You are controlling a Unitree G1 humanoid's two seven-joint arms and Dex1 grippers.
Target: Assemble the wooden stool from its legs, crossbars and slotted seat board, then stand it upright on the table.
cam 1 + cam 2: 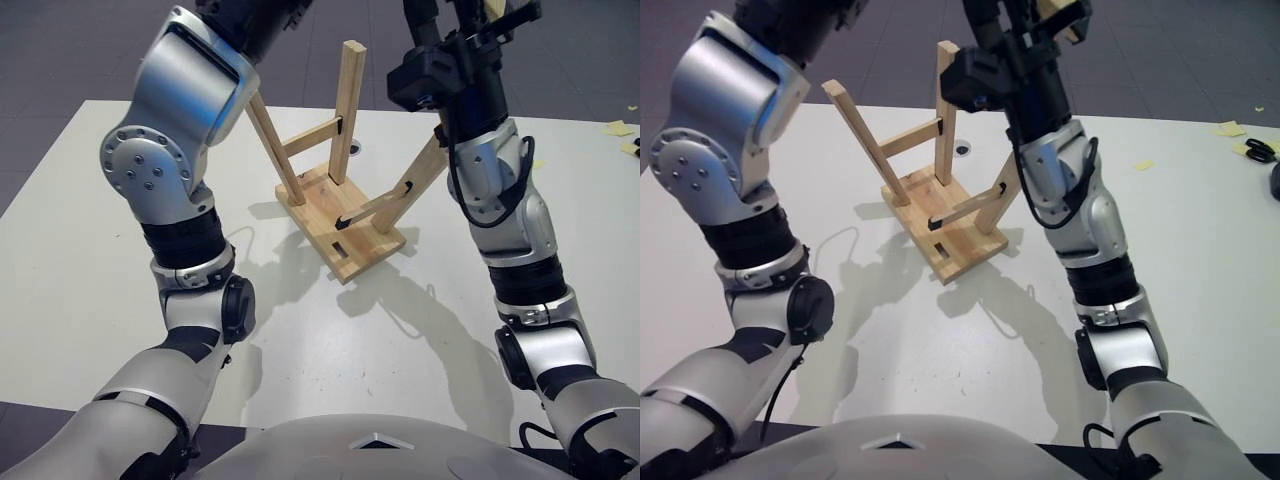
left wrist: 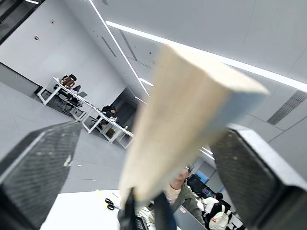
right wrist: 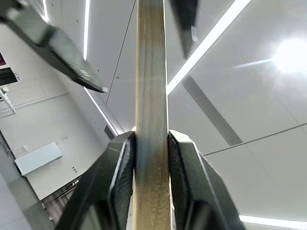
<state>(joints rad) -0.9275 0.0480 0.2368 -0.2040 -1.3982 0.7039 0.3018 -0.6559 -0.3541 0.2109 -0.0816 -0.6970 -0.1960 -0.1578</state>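
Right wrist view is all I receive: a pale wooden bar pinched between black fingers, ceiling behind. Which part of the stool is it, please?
Observer: It is a loose pale wooden leg, held up in the air; it is not yet fitted to the slotted wooden seat board.
Operator: How does the board lie?
Observer: Flat on the white table, legs pointing up: the stool is upside down.
Operator: Are crossbars fitted?
Observer: One wooden crossbar joins the leaning left leg and the upright middle leg; a second crossbar juts from the fitted right leg.
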